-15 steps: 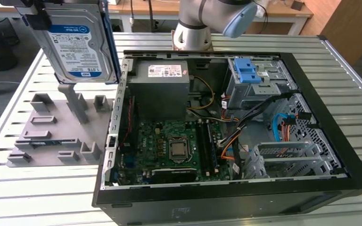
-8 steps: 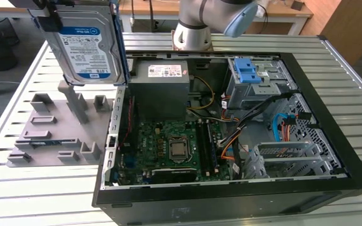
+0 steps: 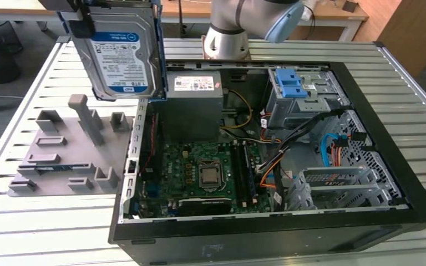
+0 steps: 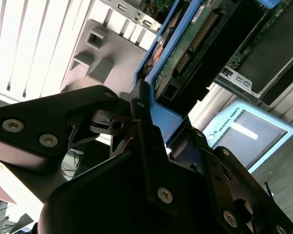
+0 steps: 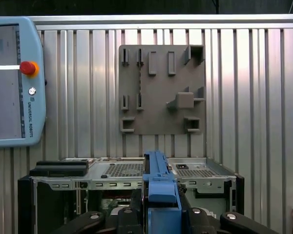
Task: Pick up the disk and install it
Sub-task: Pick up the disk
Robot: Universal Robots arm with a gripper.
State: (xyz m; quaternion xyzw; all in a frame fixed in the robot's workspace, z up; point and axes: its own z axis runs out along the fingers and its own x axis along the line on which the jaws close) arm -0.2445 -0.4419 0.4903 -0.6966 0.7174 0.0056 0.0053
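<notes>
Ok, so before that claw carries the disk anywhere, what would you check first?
1. Grip: ok. The claw is shut on the blue bracket of the disk.
2. Disk clear of the grey fixture plate: ok. It hangs in the air, apart from the plate.
3. Computer case open: ok. Its inside is exposed.
4. Drive cage has a free slot: cannot tell.
5. Cables out of the way: not ok. Loose ones run right beside the cage.

On a slatted table (image 3: pixel 50 233), a grey holder plate (image 3: pixel 57 166) lies beside a computer case (image 3: pixel 272 235).
</notes>
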